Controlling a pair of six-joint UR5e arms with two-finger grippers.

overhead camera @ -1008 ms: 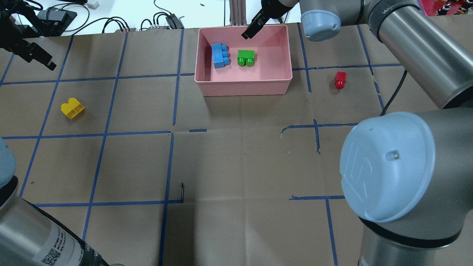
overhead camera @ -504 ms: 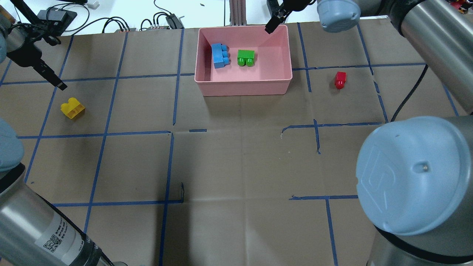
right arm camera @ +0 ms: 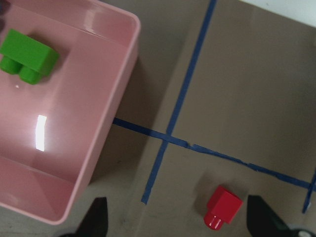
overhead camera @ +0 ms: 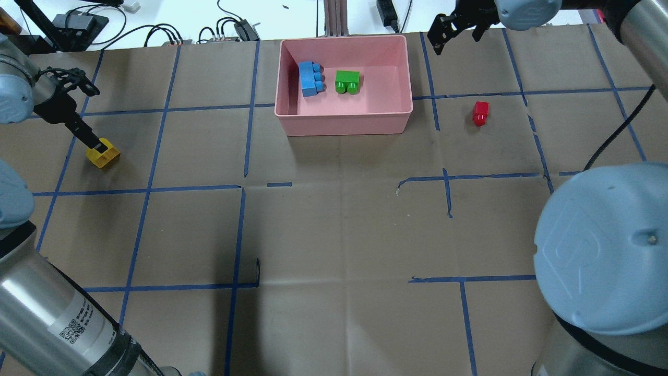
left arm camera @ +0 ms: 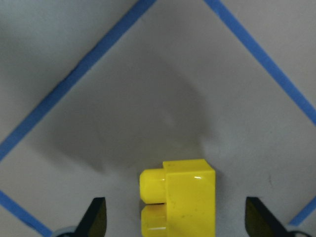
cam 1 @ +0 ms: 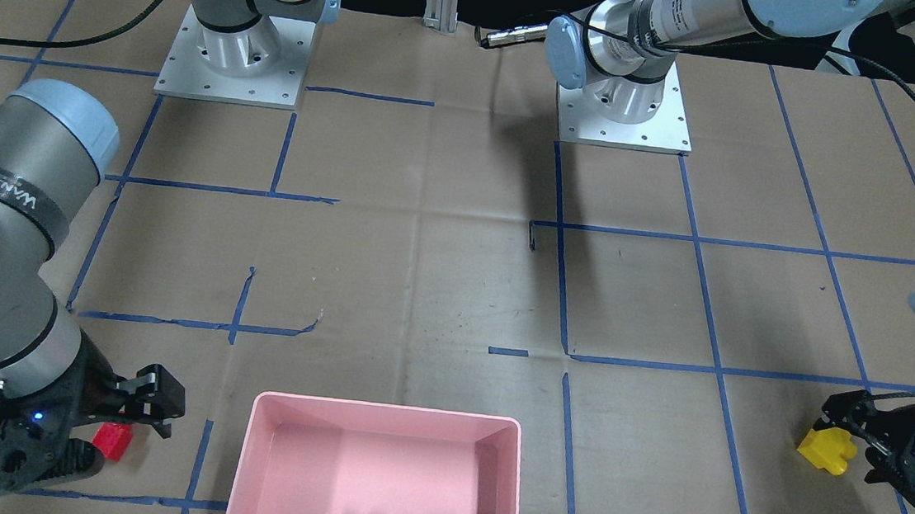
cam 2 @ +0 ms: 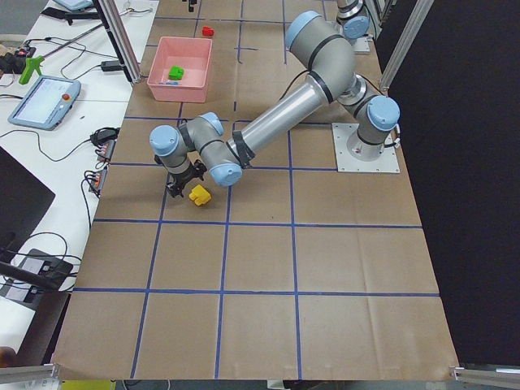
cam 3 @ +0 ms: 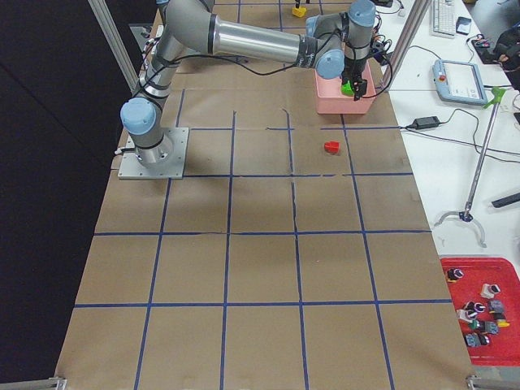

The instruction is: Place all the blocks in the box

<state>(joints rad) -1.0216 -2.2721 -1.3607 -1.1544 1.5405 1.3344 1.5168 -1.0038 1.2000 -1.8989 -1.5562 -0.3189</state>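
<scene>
The pink box [overhead camera: 344,125] stands at the far middle and holds the light blue block [overhead camera: 310,78] and the green block [overhead camera: 347,82]. The yellow block [overhead camera: 103,154] lies on its side on the table at the left. My left gripper [overhead camera: 96,145] is open, low over it; in the left wrist view the block [left arm camera: 180,197] sits between the fingers, apart from both. The red block [overhead camera: 480,113] lies on the table right of the box. My right gripper [overhead camera: 455,39] is open and empty, raised beyond the box's far right corner; its wrist view shows the red block [right arm camera: 223,207] and the box rim [right arm camera: 123,98].
Blue tape lines grid the brown table cover [overhead camera: 334,235]. Cables and devices [overhead camera: 78,23] lie beyond the far edge. A metal post [overhead camera: 334,15] stands behind the box. The right arm's elbow [overhead camera: 600,245] looms at the near right.
My left gripper has come down and forward to the yellow block. My right gripper has moved right, away from above the box's far rim. No block has moved.
</scene>
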